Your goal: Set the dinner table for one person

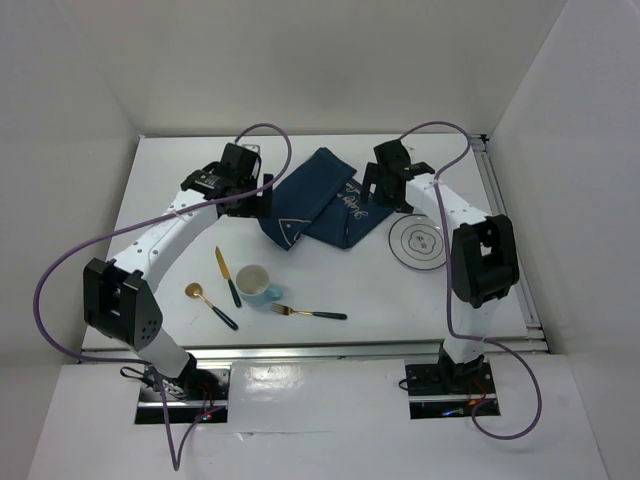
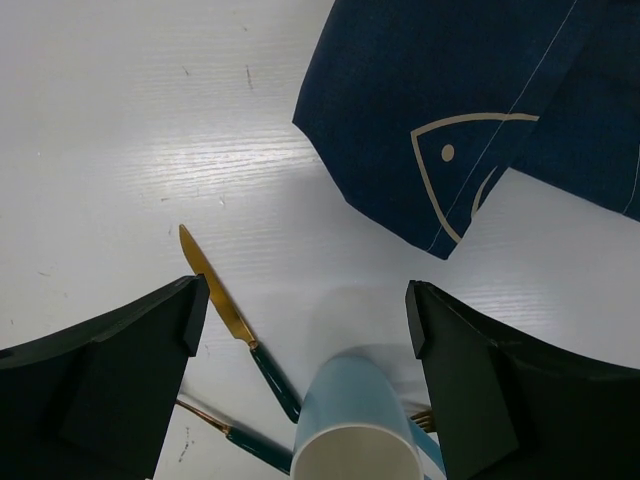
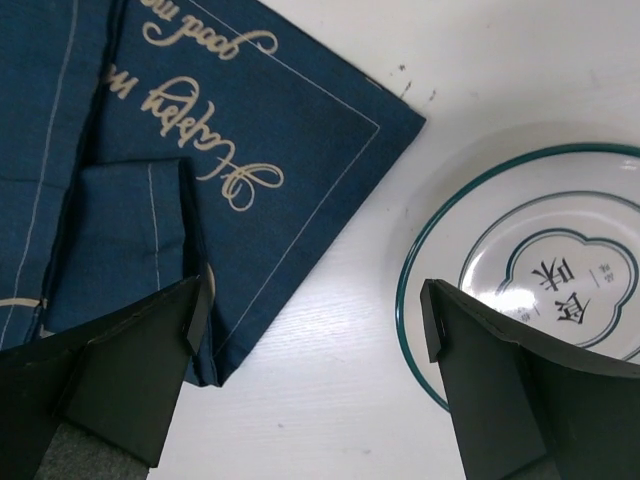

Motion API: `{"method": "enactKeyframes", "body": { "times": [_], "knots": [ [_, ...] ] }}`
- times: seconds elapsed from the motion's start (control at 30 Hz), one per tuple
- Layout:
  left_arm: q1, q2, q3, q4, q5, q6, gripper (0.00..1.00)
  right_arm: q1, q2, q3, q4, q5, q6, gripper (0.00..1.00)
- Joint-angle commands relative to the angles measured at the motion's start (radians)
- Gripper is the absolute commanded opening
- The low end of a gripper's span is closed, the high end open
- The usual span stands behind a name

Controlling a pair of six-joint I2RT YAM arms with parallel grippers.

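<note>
Large flat plain white rectangular worktop with a metal rail along its edges, filling the middle of the overhead view between white walls. At upper centre, lying on it partly folded, a navy blue cloth placemat with pale script and a fish outline. Just right of that, at centre right, a round white plate with a green rim and a printed emblem, near the cloth's corner but apart from it in the right wrist view. At lower centre left, a pale blue mug with a white inside, standing mouth up. Left of the mug, a gold knife with a dark green handle, blade toward the top of the frame. Further lower left, a gold spoon with a dark green handle, bowl at its upper left end. Right of the mug, a gold fork with a dark green handle, lying almost level, tines toward the mug. White left arm reaching from lower left up to the placemat's left edge. Left jaws wide open and empty, hovering over bare worktop, the fish corner at upper right of the left wrist view, knife and mug between the black fingers at the bottom. White right arm reaching from lower right to the placemat's right edge. Right jaws likewise wide apart and empty, one finger over the cloth at lower left of the right wrist view, the other over the plate at lower right.
</note>
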Motion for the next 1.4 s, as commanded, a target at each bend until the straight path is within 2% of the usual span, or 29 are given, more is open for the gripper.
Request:
{"method": "enactKeyframes", "body": {
  "times": [0.0, 0.2, 0.33, 0.47, 0.67, 1.0, 1.23, 1.27, 1.37],
  "knots": [
    [0.002, -0.009, -0.010, -0.003, 0.015, -0.016, 1.00, -0.003, -0.062, -0.015, -0.009, -0.001, 0.029, 1.00],
    [0.002, -0.062, -0.067, -0.003, -0.008, -0.070, 1.00, -0.003, -0.086, -0.024, 0.000, -0.022, 0.020, 1.00],
    [0.012, -0.062, -0.111, -0.017, 0.001, -0.136, 1.00, -0.003, -0.151, -0.096, 0.035, -0.055, 0.020, 1.00],
    [0.071, -0.071, -0.191, 0.002, 0.169, -0.249, 0.98, -0.003, -0.235, -0.199, 0.116, -0.102, 0.009, 1.00],
    [0.071, -0.054, -0.318, 0.172, 0.381, -0.341, 0.97, -0.013, -0.283, -0.253, 0.170, -0.139, 0.000, 1.00],
    [0.071, 0.124, -0.269, 0.353, 0.456, -0.392, 0.96, -0.013, -0.315, -0.276, 0.152, -0.139, -0.009, 1.00],
    [0.037, 0.236, -0.176, 0.365, 0.481, -0.392, 0.96, -0.022, -0.324, -0.311, 0.173, -0.194, -0.010, 1.00],
    [0.025, 0.245, -0.163, 0.365, 0.481, -0.392, 0.94, -0.022, -0.315, -0.311, 0.183, -0.194, -0.010, 1.00],
    [0.014, 0.265, -0.125, 0.355, 0.481, -0.392, 0.80, -0.022, -0.286, -0.322, 0.202, -0.242, -0.010, 1.00]
  ]
}}
